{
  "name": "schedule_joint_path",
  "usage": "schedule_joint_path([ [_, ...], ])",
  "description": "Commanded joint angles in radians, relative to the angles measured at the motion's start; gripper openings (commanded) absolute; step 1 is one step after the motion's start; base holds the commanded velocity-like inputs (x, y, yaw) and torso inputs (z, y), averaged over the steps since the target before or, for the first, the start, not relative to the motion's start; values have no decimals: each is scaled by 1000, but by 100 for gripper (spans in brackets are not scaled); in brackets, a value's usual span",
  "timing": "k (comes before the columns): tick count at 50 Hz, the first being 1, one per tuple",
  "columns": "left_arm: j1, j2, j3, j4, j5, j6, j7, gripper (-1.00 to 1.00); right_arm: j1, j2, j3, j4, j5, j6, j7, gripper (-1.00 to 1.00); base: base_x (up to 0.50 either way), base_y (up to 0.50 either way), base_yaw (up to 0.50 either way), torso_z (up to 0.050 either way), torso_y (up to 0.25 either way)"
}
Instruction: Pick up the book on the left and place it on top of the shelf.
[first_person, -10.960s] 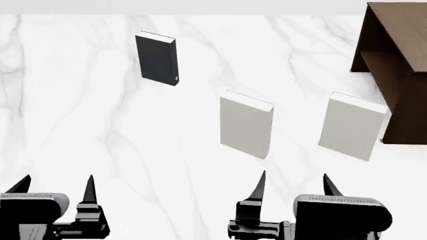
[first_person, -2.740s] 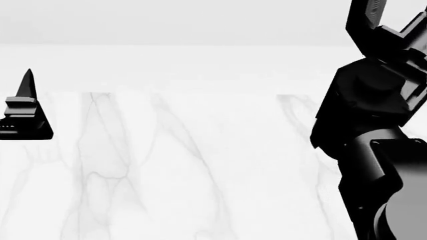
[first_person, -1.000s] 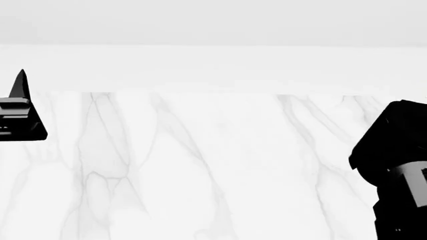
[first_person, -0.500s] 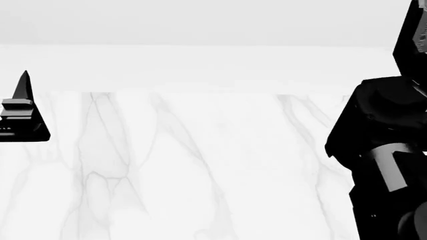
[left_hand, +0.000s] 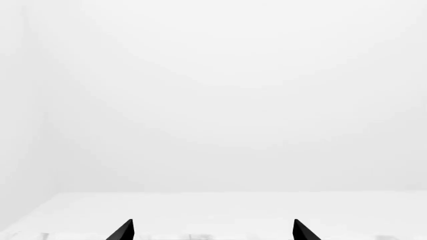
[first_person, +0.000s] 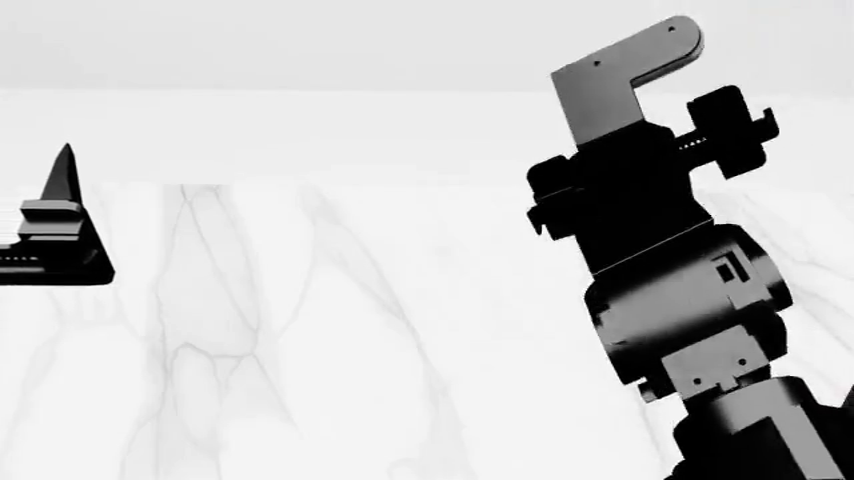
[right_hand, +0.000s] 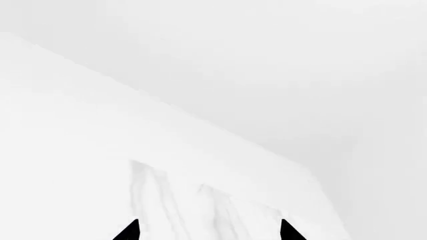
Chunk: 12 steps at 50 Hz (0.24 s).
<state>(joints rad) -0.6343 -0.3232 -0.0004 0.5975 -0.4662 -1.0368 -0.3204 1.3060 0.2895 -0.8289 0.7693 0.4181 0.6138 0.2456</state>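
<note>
The black book and the dark brown shelf are out of view in all three views. My left gripper (left_hand: 212, 231) is open and empty, its two black fingertips wide apart and pointing over the far edge of the white marble table (left_hand: 200, 236). In the head view only one of its fingers (first_person: 60, 200) shows, at the left edge. My right gripper (right_hand: 208, 231) is open and empty too, above the marble top (right_hand: 180, 200). In the head view the right arm (first_person: 667, 270) stands raised at the right, and its fingers are hidden behind the wrist.
The marble table (first_person: 334, 330) ends at a far edge (first_person: 334, 183) with a plain white wall beyond it. The raised right arm and its grey bracket (first_person: 627, 70) block the right side of the head view.
The right arm has swung down and to the left in the head view, and its wrist and grey bracket now show. The left finger has shifted slightly to the right.
</note>
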Motion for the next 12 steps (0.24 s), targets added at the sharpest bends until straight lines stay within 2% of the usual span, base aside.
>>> schedule_joint_path([
  [1,3,-1,14,-13,6,16,-2,100,-253,140,214,-518,225,-52,58,100,0,0,0,0,0],
  [12,-8,0,37,-29,14,25,-6,100,-308,154,233,-577,234,-96,77,100,0,0,0,0,0],
])
